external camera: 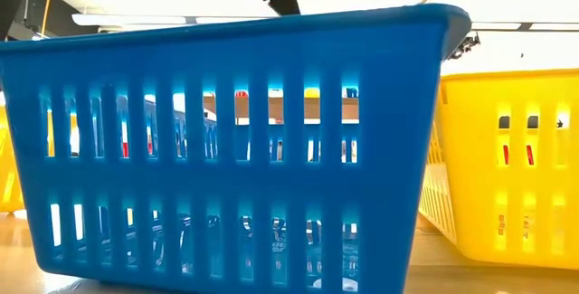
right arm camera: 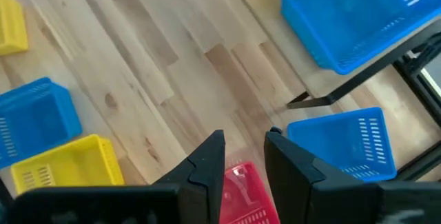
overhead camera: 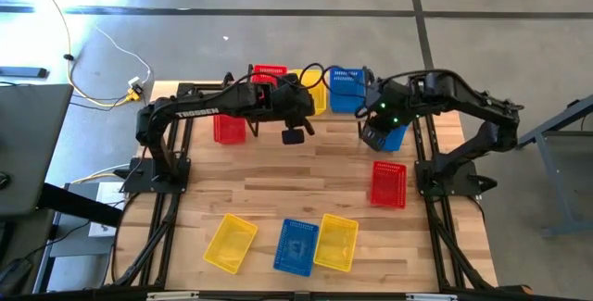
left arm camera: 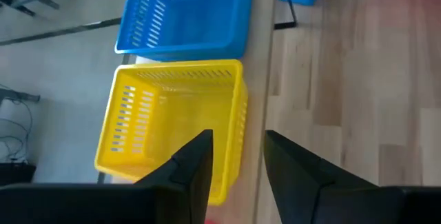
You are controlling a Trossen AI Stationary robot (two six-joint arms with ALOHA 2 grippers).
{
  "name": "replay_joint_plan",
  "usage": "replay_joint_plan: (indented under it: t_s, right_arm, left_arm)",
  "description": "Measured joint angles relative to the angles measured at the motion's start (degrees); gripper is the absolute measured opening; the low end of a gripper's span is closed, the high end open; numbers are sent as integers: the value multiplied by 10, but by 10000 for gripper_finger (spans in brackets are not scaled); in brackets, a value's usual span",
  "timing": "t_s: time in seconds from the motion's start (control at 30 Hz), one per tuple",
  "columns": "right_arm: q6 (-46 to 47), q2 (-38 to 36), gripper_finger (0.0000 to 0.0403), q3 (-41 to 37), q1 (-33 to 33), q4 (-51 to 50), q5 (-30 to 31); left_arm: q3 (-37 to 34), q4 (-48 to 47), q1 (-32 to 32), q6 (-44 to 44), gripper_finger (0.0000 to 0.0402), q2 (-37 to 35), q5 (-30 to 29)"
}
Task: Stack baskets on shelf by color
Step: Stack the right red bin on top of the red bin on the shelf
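High view: my left gripper (overhead camera: pixel 295 120) is hovering parted and empty beside the shelf's (left arm camera: pixel 260 79) yellow basket (left arm camera: pixel 172 124), risking nudging it off while retreating.

Robotics lab, bare concrete floor (overhead camera: pixel 278 14), loose cables (overhead camera: pixel 102 79), wooden table (overhead camera: pixel 306 190) on black frame

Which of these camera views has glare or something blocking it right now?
Low view: the blue perforated plastic basket fills the frame close up, ceiling lights blown out white behind it. Left wrist view: the yellow mesh plastic basket looks soft. High view: glare on the floor at top left, shelf baskets partly blocked by the arms.
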Motion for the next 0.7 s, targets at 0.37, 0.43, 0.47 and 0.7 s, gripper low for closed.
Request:
replay_joint_plan:
  t_s: [0.37, 0.43, 0.47, 0.7]
  right_arm:
    - [89, -1, 87, -32, 102, 4, 33]
    - [118, -1, 87, -69, 123, 5, 33]
    - [129, -1, 87, -88, 132, 5, 33]
    - [229, -5, 87, -217, 178, 20, 18]
  left_arm:
    - [46, -103, -45, -39, 115, -39, -28]
    - [46, -116, -52, -59, 115, -48, -15]
    - [46, -127, -53, -67, 115, -52, -8]
    - [32, -143, -69, -92, 115, -64, -1]
